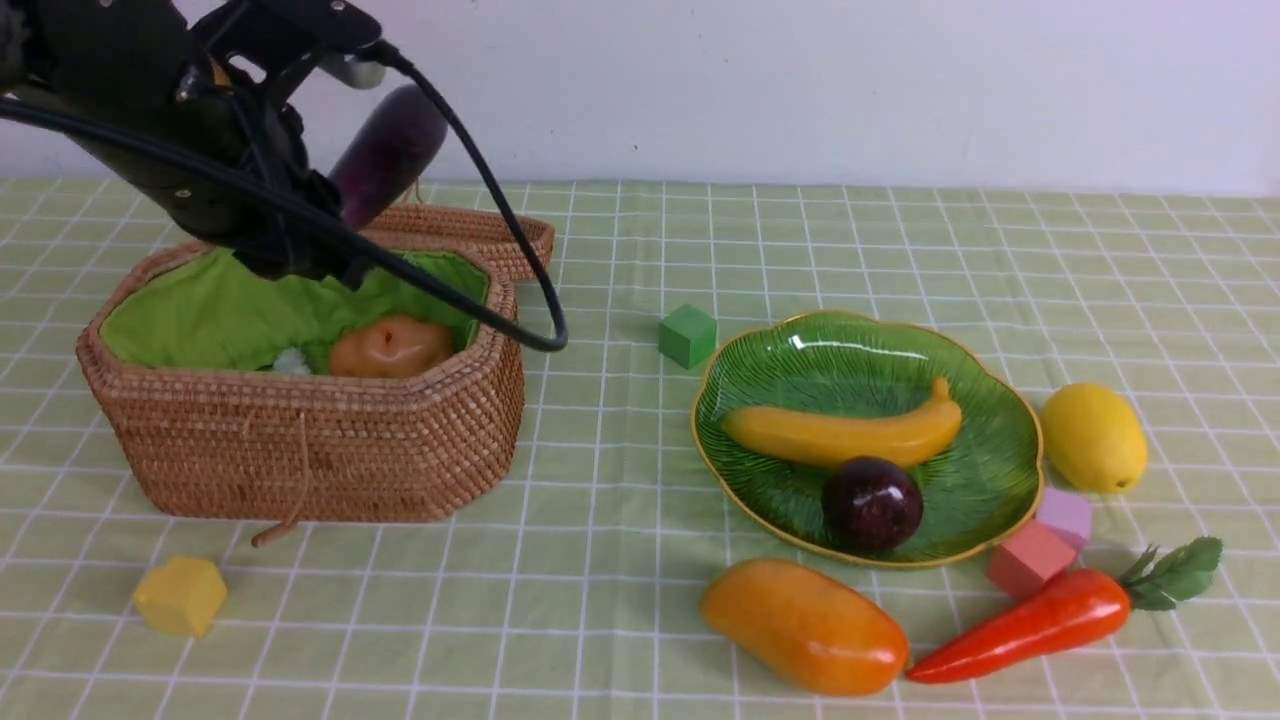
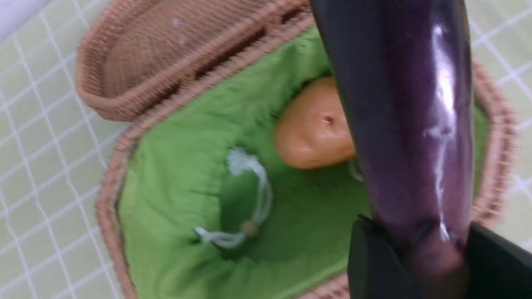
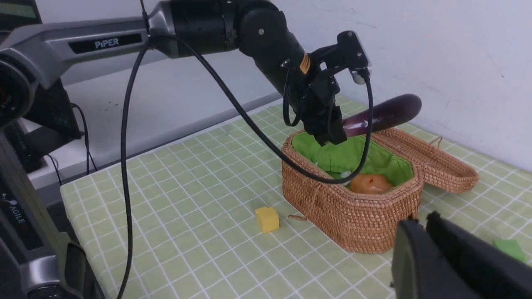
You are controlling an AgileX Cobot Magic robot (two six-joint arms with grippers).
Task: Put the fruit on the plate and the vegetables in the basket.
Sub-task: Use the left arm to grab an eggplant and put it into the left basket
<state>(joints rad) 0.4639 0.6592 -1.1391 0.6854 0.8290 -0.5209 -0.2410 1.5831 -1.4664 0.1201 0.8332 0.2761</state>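
Found, at far left, one yellow block (image 1: 180,595) loose on the tablecloth (image 1: 600,560), in front of the basket (image 1: 300,460). Found the left gripper (image 1: 335,215) clenched on one end of the eggplant (image 1: 390,150), held in the air over the basket's open mouth, clear of the rim. Noted the long axis slanting up and rearward from the jaws, towards the opened lid (image 1: 470,235); basket floor directly beneath, potato (image 1: 392,347) lying at its right end. Judged the free left part the better spot for lowering. Counted vegetables: three, one gripped, one basketed, the carrot (image 1: 1030,625) far right on the tablecloth. Counted fruit: four, banana (image 1: 840,435) and mangosteen (image 1: 872,503) on the plate (image 1: 980,480), mango (image 1: 805,625) just in front, lemon (image 1: 1093,437) just right. Counted blocks: four, adding green block (image 1: 688,336), pink block (image 1: 1028,560), lilac block (image 1: 1066,515). Saw the right gripper (image 3: 420,222) only from its wrist camera, empty; cannot tell whether fully closed.
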